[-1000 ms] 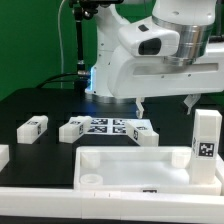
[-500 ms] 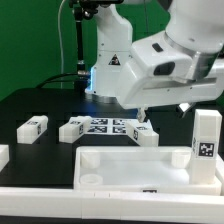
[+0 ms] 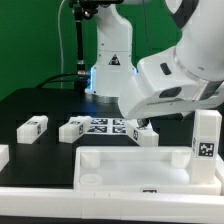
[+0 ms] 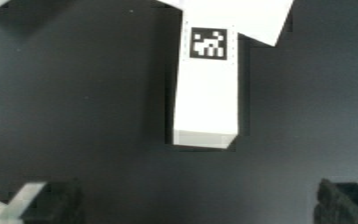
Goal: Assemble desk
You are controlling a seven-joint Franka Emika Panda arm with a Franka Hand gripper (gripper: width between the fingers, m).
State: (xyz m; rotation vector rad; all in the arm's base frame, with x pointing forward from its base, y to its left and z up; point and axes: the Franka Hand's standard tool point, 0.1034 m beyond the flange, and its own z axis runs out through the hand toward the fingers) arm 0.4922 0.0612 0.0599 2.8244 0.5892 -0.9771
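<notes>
While the white arm leans low over the black table, its gripper hangs with the two fingers spread wide and nothing between them. The wrist view shows both dark fingertips far apart above the table. Below the gripper lies one white leg, flat on its side, with a black-and-white tag near one end. Neither fingertip touches it. From the exterior view, one finger hovers just above a lying leg that rests against the edge of the marker board. On the near side of the gripper, toward the onlooker, the tabletop lies with its raised rim upward, and round sockets show in three corners. Close beside the gripper, on the exterior view's right, an upright leg stands at the tabletop's right end with its tag facing outward. Whether it sits in a socket cannot be told. Away from the gripper, across the marker board toward the exterior view's left, a second lying leg touches the board's edge. A third lying leg rests farther out, well apart from the gripper.
</notes>
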